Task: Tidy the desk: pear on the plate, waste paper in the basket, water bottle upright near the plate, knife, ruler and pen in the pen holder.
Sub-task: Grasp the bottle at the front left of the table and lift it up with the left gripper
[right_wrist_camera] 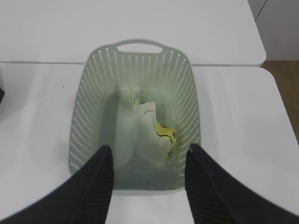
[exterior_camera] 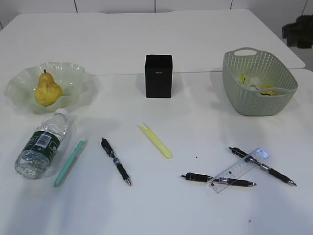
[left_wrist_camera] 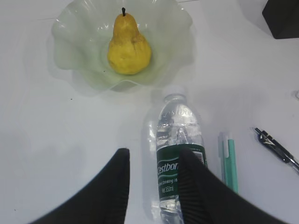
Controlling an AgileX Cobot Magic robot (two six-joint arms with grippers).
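Observation:
The yellow pear [exterior_camera: 48, 90] [left_wrist_camera: 128, 44] rests in the wavy pale-green plate [exterior_camera: 19, 83] [left_wrist_camera: 70, 56]. Just in front of the plate lies the water bottle [exterior_camera: 41, 144] [left_wrist_camera: 177, 135] on its side, cap toward the plate. My left gripper [left_wrist_camera: 154, 156] hovers open above it, its right finger overlapping the label and holding nothing. The waste paper [right_wrist_camera: 156, 133] [exterior_camera: 252, 82] sits inside the basket [right_wrist_camera: 79, 121] [exterior_camera: 259, 103]. My right gripper [right_wrist_camera: 149, 156] stands open over the basket's near rim, empty. A black pen holder [exterior_camera: 158, 76] stands mid-desk. The ruler [exterior_camera: 240, 170] lies across two pens [exterior_camera: 217, 180] [exterior_camera: 261, 165].
A teal slim knife [exterior_camera: 70, 162] [left_wrist_camera: 229, 161] lies beside the bottle, and a yellow-green one [exterior_camera: 156, 140] lies mid-desk. A third black pen [exterior_camera: 116, 161] [left_wrist_camera: 278, 147] lies between them. Only my right gripper shows in the exterior view. A seam joins two white tabletops [exterior_camera: 122, 39].

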